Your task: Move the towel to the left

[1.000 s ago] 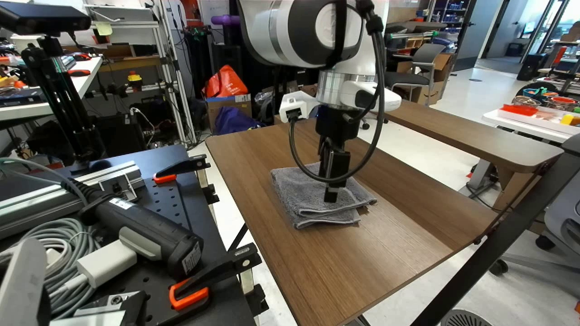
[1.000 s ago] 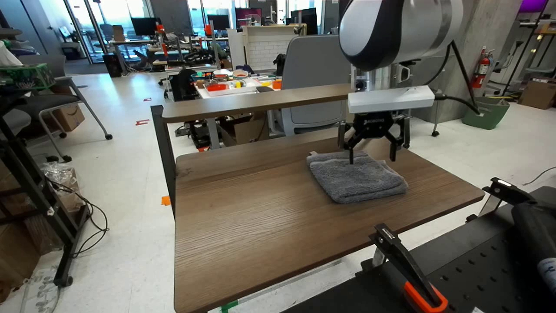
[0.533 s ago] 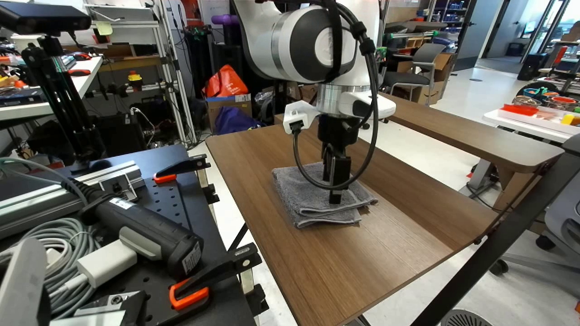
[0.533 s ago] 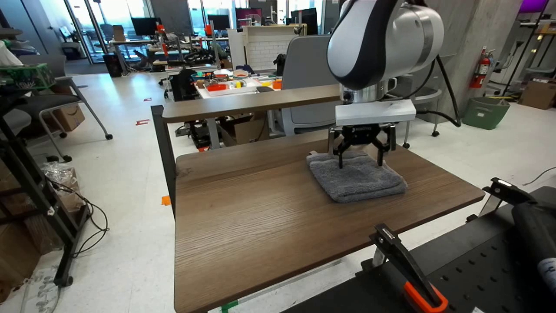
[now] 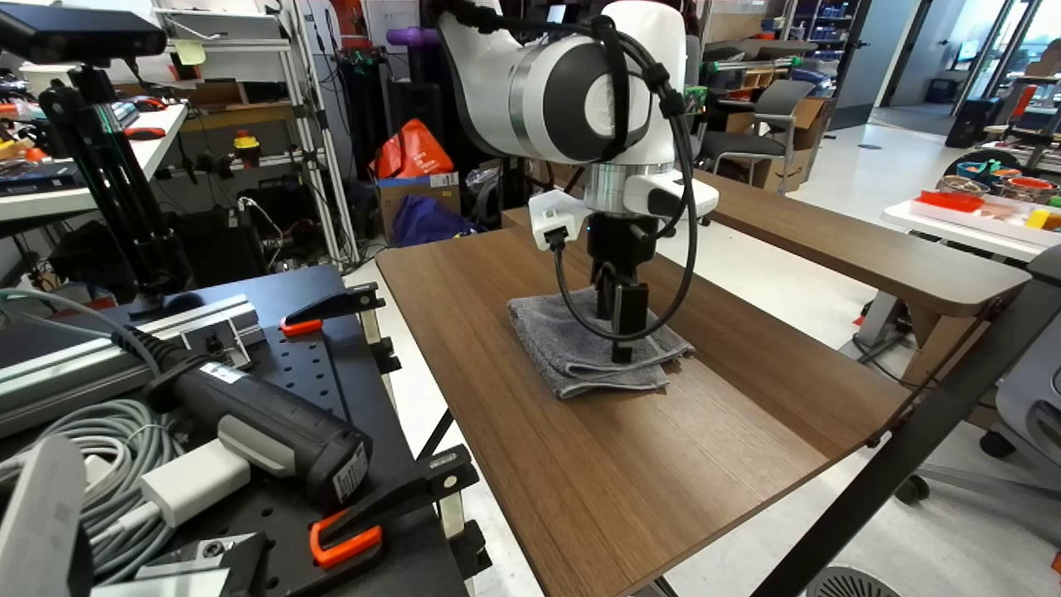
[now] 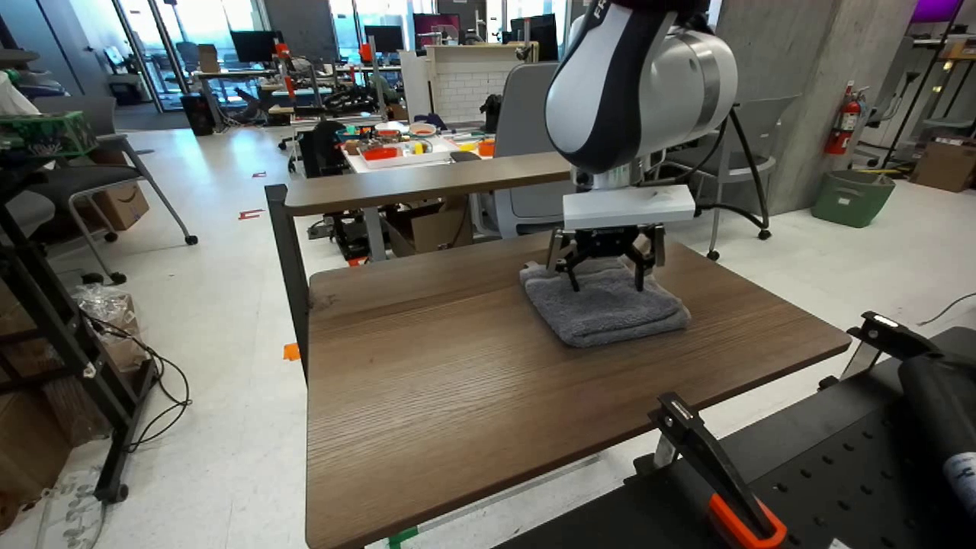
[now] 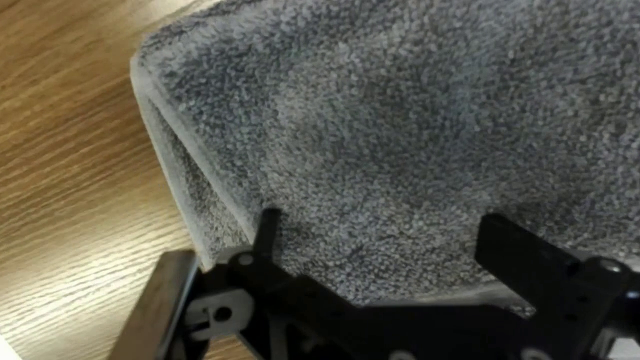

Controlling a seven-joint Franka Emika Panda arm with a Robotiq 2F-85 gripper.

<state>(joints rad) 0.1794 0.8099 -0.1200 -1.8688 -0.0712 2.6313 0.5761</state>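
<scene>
One folded towel (image 6: 614, 314), long axis unclear, lies flat beneath the wide-spread, empty claw (image 6: 608, 289).

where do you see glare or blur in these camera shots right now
Wrist view: glare streaks the wooden table, brightest at lower left; the gripper looks dark and soft-edged; the towel shows its pile fairly clearly. In an exterior view: far windows look washed out.

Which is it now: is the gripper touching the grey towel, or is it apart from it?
Touching: in both exterior views, the towel has slid together with the gripper, whose fingertips end on it.
</scene>
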